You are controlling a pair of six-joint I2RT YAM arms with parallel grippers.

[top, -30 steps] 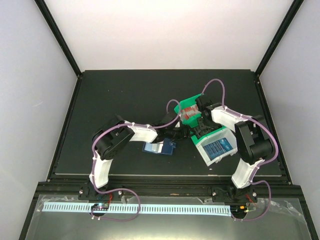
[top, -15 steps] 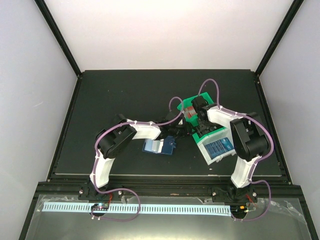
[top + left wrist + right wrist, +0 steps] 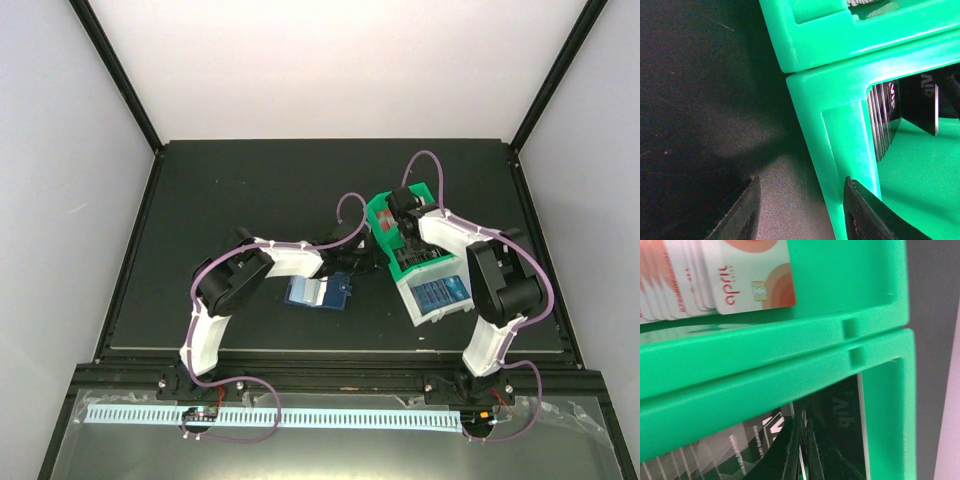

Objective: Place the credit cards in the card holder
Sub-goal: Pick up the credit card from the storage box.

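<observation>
The green bin (image 3: 840,45) is smooth, glossy plastic. My left fingers (image 3: 742,215) look matt black. The table (image 3: 700,100) is dull and faintly grainy, and the credit cards (image 3: 750,285) are slick plastic.

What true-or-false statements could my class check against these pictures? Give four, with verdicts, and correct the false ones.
1. The card holder lies open on the table, outside every bin. True.
2. The white bin holds red-and-white cards. False: it holds blue cards. The red-and-white cards sit in a green bin.
3. The right fingers are spread wide above the table. False: they stand almost together among the dark cards in the other green bin.
4. The left fingers stand apart at a corner of a green bin. True.
</observation>
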